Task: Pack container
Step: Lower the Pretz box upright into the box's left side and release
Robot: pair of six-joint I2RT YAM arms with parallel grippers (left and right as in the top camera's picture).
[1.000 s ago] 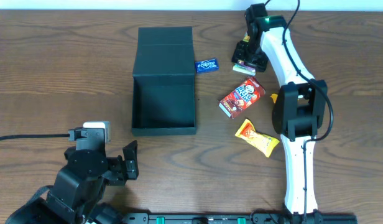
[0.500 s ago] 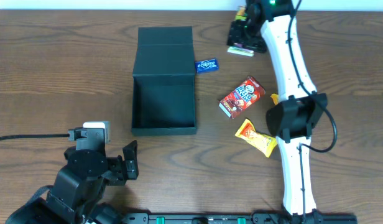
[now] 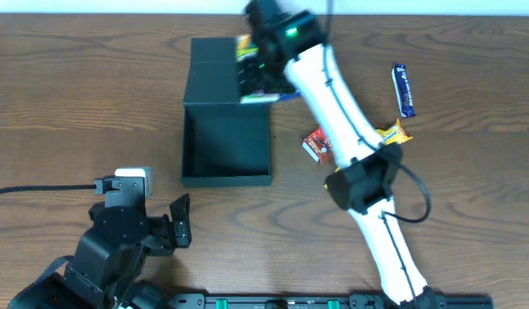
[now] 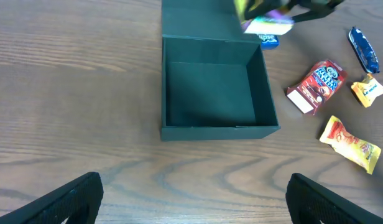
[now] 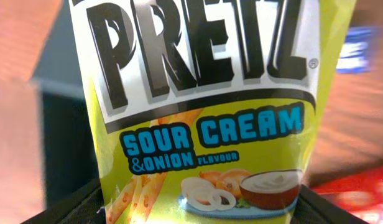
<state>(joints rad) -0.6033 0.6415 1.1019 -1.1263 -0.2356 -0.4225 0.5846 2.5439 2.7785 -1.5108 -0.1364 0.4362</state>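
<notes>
The dark teal-black container (image 3: 196, 142) stands open on the table, its flap lid lying back at the far side; it also shows in the left wrist view (image 4: 179, 130). My right gripper (image 3: 258, 69) is shut on a yellow-green Pretz sour cream and onion packet (image 5: 204, 106) and holds it above the container's far right corner, over the lid hinge. The packet fills the right wrist view. My left gripper (image 4: 194, 196) is open and empty, high above the near left of the table, well short of the container.
Right of the container lie a red snack packet (image 4: 316, 86), a yellow packet (image 4: 350, 143), a small orange packet (image 4: 367, 90) and a dark blue bar (image 3: 404, 89). A blue Eclipse pack (image 4: 268, 41) sits by the container's far right corner.
My right arm has swung left from the far right of the table, carrying the Pretz packet to above the container's far right corner. The left arm has not moved.
</notes>
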